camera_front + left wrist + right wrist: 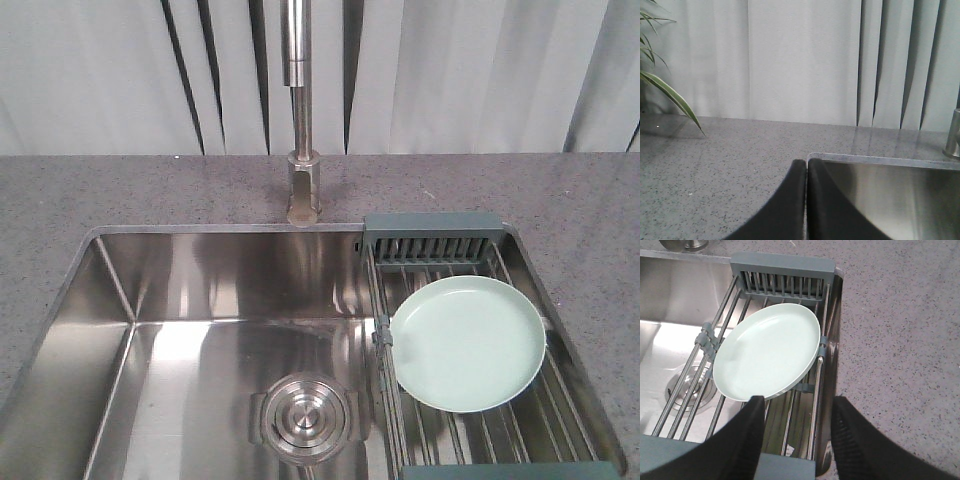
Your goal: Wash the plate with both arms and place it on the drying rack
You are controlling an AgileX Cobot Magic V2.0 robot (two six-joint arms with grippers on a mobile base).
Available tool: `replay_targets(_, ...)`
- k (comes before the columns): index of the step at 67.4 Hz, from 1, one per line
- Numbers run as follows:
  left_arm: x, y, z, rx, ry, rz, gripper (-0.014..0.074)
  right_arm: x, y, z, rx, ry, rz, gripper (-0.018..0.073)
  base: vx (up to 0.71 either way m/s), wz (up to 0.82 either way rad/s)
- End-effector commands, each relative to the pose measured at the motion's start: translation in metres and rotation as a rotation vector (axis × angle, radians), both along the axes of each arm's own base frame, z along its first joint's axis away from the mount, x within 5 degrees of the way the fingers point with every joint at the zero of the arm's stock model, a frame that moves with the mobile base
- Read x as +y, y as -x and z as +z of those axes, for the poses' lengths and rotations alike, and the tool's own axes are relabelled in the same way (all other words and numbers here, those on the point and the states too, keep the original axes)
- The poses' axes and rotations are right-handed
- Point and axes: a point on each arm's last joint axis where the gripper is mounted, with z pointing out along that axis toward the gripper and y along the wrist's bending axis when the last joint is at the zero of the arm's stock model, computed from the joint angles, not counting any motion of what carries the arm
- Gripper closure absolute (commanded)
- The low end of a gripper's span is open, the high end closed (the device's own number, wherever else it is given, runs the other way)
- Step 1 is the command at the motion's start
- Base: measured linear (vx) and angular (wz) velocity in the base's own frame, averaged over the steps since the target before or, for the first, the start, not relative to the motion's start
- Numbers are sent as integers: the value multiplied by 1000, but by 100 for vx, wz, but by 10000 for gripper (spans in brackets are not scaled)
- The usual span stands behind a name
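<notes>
Plate [468,343] lies face-up on the wire bars of the drying rack [431,236], which spans the right end of the steel sink [180,300]; the plate's left edge overhangs the rack's side rail. Right gripper [796,412] hovers short of the plate's near rim, fingers spread wide, holding nothing. Left gripper [806,200] has fingers pressed together, empty, over the countertop [715,165] at the sink's left corner; faucet [300,120] behind the basin.

A kitchen: steel sink [200,290], tap [299,110], speckled stone counter [90,195], drying rack [470,430].
</notes>
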Motion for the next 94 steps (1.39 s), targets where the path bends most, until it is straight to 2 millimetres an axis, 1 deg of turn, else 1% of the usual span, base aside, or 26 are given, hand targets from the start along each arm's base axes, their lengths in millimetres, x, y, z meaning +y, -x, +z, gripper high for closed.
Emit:
replay_targets(1,0,3,15,-111,-7,1,603,-1,1,10,-111,1,-8,251,0,0)
replay_targets(8,0,3,15,-111,-7,1,603,-2,6,1,-229,-19,-19,317,0,0)
replay_targets(20,0,3,15,-111,-7,1,603,-8,10,-30,-394,-55,-105,473,0,0)
replay_targets(28,0,3,15,-111,-7,1,603,-12,15,-48,-486,-26,-157,540,0,0)
replay_targets(32,0,3,15,-111,-7,1,603,-13,17,-58,-531,11,-153,567,0,0)
replay_targets(37,0,3,15,-111,-7,1,603,-12,19,-68,-573,36,-138,568,0,0)
replay_targets(41,0,3,15,-111,-7,1,603,-12,21,-77,-592,24,-133,568,0,0)
replay_targets(57,0,3,15,-111,-7,1,603,-12,20,-110,-608,-16,-146,566,0,0)
replay_targets(82,0,3,15,-111,-7,1,603,-12,20,-112,-592,-11,-145,564,0,0)
replay_targets(94,0,3,15,-111,-7,1,603,-12,20,-107,-646,-30,-153,564,0,0)
